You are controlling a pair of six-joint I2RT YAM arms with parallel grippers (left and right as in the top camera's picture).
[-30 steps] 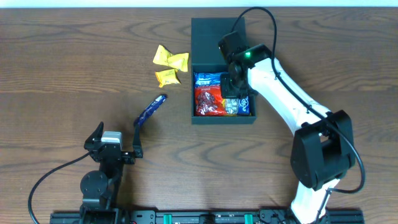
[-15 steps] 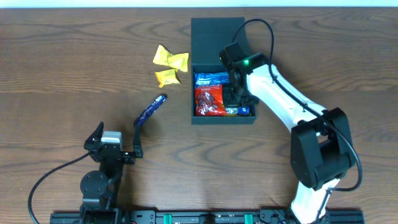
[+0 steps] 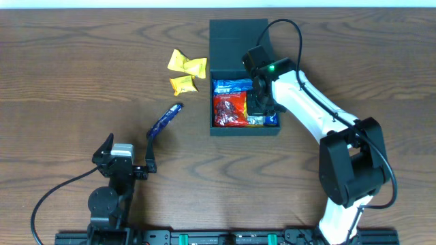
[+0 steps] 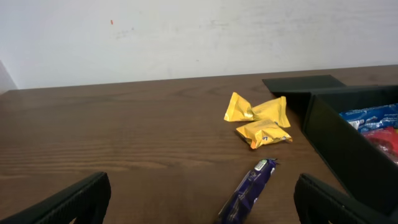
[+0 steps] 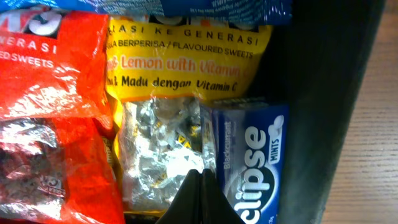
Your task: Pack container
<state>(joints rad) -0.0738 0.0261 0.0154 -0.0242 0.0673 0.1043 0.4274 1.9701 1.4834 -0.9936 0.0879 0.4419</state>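
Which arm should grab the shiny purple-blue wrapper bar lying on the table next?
Left. Its open fingers face the long purple-blue foil snack bar nearby; the right arm's shut fingers are down inside the dark square cardboard box.

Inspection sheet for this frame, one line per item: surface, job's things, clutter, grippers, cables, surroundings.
surface: dark wood-grain table
job's things: container open, holding red packet, blue packet, lemon sweets bag, mints box; two yellow packets and blue bar outside it
clutter: nothing seen
grippers: left gripper open, empty, away from the packets; right gripper shut, inside the container between sweets bag and mints box
cables: black cable arcs from right arm over the lid; another by left arm's base
surroundings: white wall behind table
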